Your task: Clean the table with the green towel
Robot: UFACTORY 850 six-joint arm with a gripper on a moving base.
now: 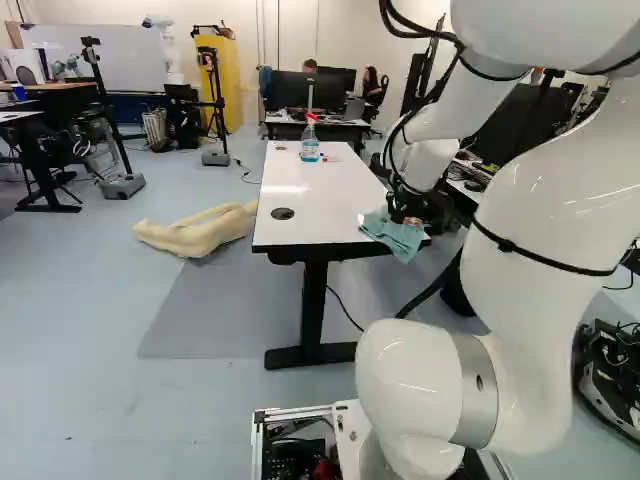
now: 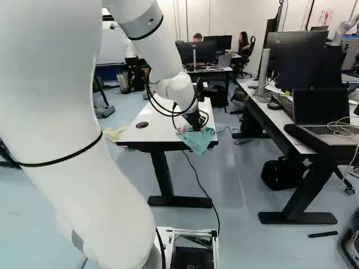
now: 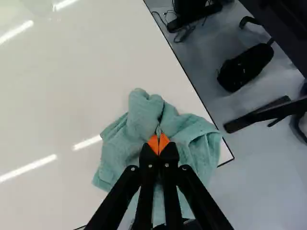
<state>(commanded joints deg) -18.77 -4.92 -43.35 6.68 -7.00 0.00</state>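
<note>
Hand [image 3: 159, 145] closed on the green towel [image 3: 140, 115]: in the wrist view its orange pads [image 3: 153, 143] press together with a bunched fold between them. Gripping the cloth near its middle makes sense, since the loose parts fan out around the fingers and can serve as a soft wiping pad. The towel covers the near right corner of the table [image 3: 57, 96], reaching the right edge and spilling past the near one.

The left base view shows the towel draped over the near edge, close to that corner, with its lower part hanging free. Perhaps the overhang is there so that a stroke takes in the edge itself, though loose cloth could drag or fold under. A spray bottle [image 1: 310, 146] stands upright towards the far edge, probably put there to be out of the way of strokes at this end.

From the right base view, the arm [image 2: 174, 87] reaches down over the near right corner, the hand above the cloth. Wiping looks like the step in hand; how much is done I cannot tell. The next move likely calls for light, even pressure, drawing the towel inward from the corner.
</note>
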